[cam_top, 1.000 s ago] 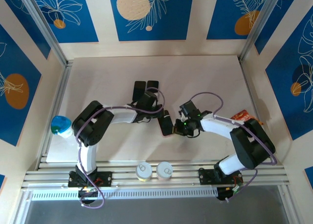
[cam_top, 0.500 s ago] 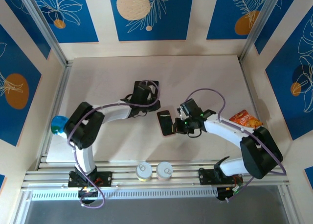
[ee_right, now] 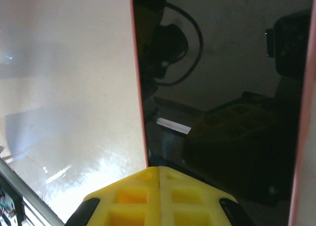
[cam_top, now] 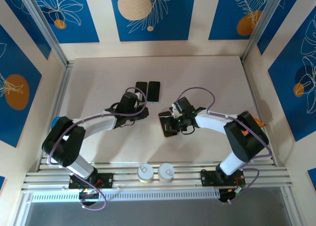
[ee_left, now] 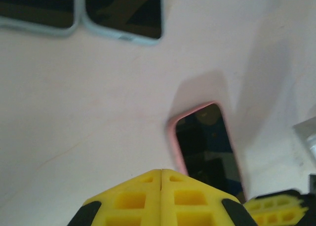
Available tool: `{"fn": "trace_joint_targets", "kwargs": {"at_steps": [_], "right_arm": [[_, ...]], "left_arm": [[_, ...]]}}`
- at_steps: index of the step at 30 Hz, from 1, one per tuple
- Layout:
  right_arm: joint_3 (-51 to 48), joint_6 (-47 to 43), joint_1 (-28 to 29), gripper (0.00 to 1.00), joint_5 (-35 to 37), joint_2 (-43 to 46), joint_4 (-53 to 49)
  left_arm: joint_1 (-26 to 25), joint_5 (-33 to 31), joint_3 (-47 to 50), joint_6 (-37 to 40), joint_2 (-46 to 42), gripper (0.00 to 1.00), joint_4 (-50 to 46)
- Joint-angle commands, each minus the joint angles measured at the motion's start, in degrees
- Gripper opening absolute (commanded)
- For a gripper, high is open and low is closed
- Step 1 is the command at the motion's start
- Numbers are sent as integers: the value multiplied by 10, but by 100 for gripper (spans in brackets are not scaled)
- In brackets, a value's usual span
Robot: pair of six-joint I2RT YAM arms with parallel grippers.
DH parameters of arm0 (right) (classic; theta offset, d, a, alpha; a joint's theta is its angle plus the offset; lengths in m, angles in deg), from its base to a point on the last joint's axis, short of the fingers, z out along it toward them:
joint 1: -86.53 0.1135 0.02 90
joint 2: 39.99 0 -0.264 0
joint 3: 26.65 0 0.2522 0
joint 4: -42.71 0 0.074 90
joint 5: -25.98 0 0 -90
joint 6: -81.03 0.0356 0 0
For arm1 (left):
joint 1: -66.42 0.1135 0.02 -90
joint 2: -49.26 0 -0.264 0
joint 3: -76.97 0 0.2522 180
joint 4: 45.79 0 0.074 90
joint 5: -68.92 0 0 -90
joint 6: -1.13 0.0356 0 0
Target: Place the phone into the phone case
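pink phone case (ee_left: 173, 142), at the lower right of the left wrist view and the centre of the top view, rims the dark phone (ee_left: 207, 147) on the pale table (cam_top: 98, 78); the phone looks seated, or nearly so. right gripper (ee_right: 159, 172), fingers pressed together and empty, sits close over the glass, probably so a blunt tip can press it home. left gripper (ee_left: 161, 174), also closed and empty, hovers apart from the case. two other handsets (cam_top: 148, 91) lie above centre.

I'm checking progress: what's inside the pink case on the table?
A dark phone screen sits inside the pink case, with the case's rim around it. The end under the shut right pincer is covered, so seating there can't be judged.
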Motion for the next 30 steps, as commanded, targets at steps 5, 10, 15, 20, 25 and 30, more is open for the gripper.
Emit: {"fn": "trace_joint_targets", "kwargs": {"at_steps": [5, 10, 15, 20, 25, 30], "right_arm": [[8, 42, -45, 0, -17, -58, 55], [32, 70, -64, 0, -1, -86, 50], [53, 102, -99, 0, 0, -109, 47], [93, 106, -124, 0, -9, -137, 43], [154, 99, -129, 0, 3, -173, 18], [201, 118, -141, 0, -10, -221, 19]], "left_arm": [[18, -13, 44, -21, -23, 0, 3], [27, -11, 48, -21, -23, 0, 5], [35, -7, 49, -18, -23, 0, 3], [44, -4, 49, -12, -23, 0, -1], [50, -3, 49, -9, -23, 0, -6], [55, -1, 50, -7, -24, 0, -9]]}}
